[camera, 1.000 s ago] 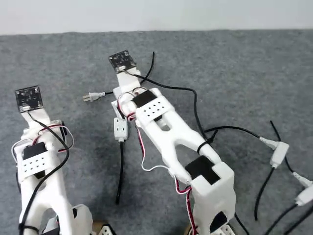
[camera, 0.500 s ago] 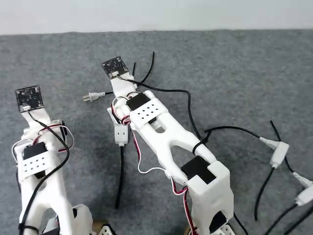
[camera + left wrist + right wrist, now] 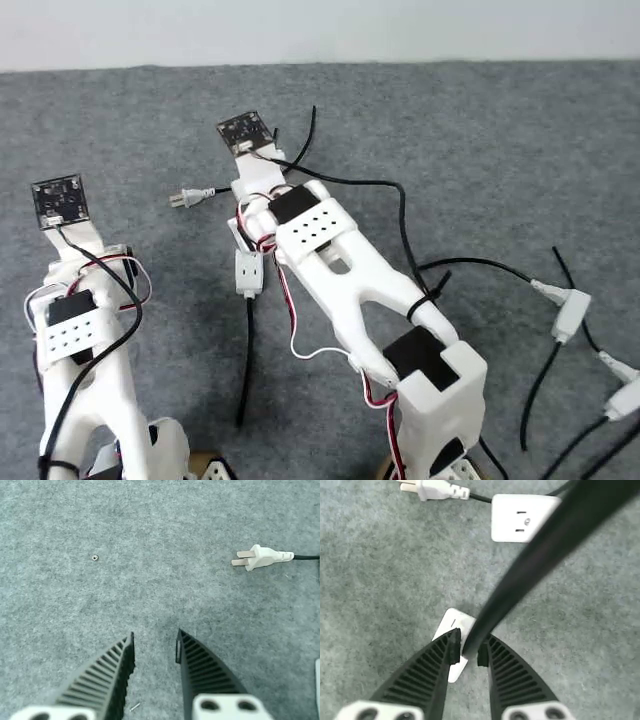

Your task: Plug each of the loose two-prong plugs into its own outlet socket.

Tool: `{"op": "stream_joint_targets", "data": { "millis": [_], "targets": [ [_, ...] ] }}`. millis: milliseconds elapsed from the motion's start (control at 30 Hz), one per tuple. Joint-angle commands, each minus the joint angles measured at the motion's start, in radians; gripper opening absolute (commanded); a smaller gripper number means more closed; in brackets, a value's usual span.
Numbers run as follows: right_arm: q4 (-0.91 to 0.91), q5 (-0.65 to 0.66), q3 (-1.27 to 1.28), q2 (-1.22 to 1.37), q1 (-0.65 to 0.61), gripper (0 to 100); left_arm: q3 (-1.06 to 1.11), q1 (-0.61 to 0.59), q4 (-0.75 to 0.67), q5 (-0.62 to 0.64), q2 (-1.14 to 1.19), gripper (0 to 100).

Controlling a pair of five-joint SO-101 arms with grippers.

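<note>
A loose white two-prong plug (image 3: 190, 197) lies on the grey carpet between the arms, its prongs pointing left; it also shows as the plug (image 3: 262, 557) and the plug (image 3: 432, 489). A white outlet socket (image 3: 247, 270) on a black cord lies beside the right arm. My right gripper (image 3: 469, 652) is down on a white socket block (image 3: 451, 632), fingers nearly together with a black cable (image 3: 530, 565) between them. A second socket (image 3: 522, 517) lies face up past it. My left gripper (image 3: 154, 642) hovers open over bare carpet, well short of the plug.
More white plug and socket pieces (image 3: 568, 310) on black cords lie at the right edge, one of them (image 3: 624, 398) near the front. A tiny screw (image 3: 95, 557) sits on the carpet. Black cables loop around the right arm (image 3: 350, 270).
The right arm's wrist swung slightly left, then partway back. The socket beside it slid a little toward the front. The left arm stayed still.
</note>
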Motion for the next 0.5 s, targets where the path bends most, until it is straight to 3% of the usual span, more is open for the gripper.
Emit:
{"op": "stream_joint_targets", "data": {
  "millis": [0,467],
  "targets": [
    [0.001,0.025,0.0,-0.065,-0.025,0.8,-0.053,0.0,-0.025,0.009,-0.017,13],
    [-0.019,0.026,0.077,-0.053,-0.03,0.8,-0.053,0.0,-0.025,0.009,-0.017,13]
  ]
}}
